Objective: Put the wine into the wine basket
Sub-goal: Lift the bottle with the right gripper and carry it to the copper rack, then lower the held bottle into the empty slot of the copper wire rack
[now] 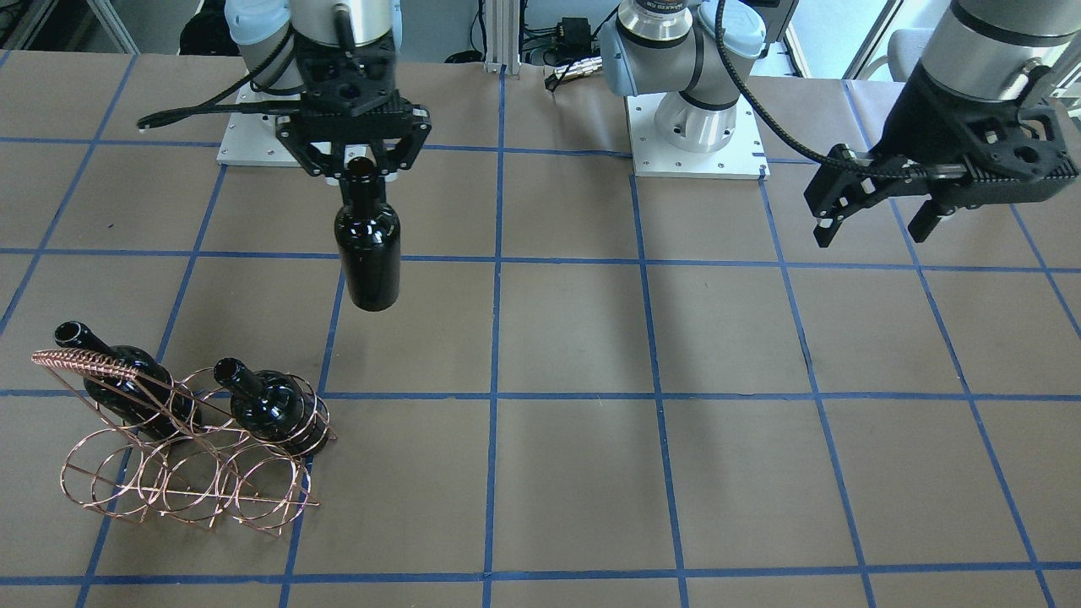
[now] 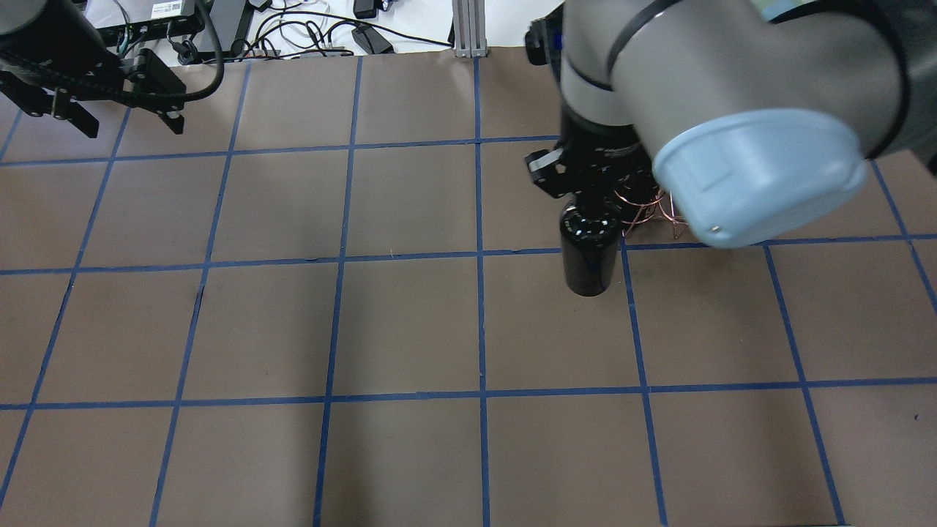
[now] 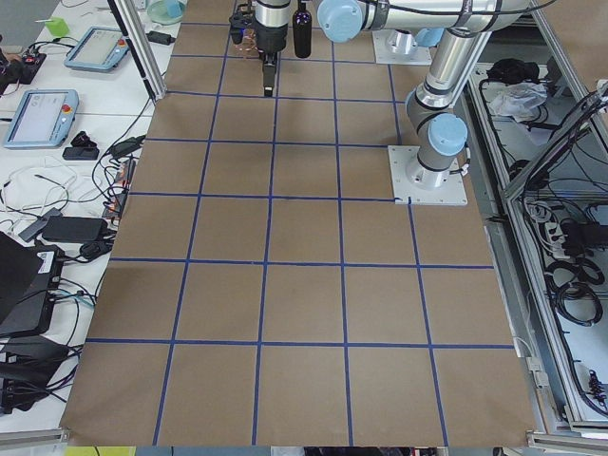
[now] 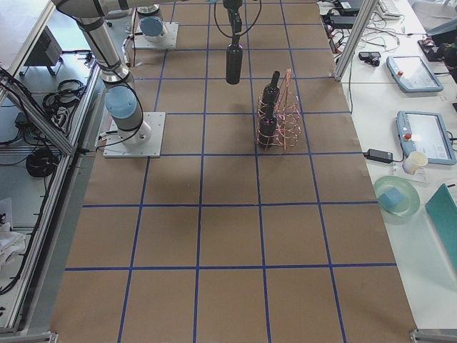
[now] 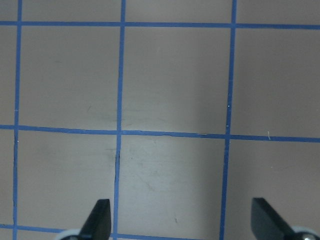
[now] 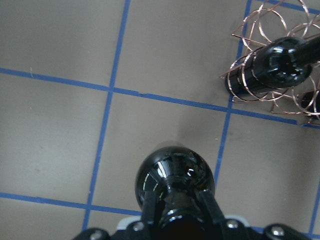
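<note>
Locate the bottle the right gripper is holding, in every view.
Front-facing: held bottle upper left of centre, hanging from the right gripper.
Overhead: right of centre.
Exterior left: top edge, far end.
Exterior right: top centre.
Left wrist: not in it.
Right wrist: bottom centre, seen from above.
Landmark: the wine basket near it.

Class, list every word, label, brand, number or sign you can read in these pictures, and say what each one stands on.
No text can be read for certain.
No label shows on the held wine bottle.
Small print on the left arm's base joint: too blurred to read.
Display of the tablet screen: too small to read.
</note>
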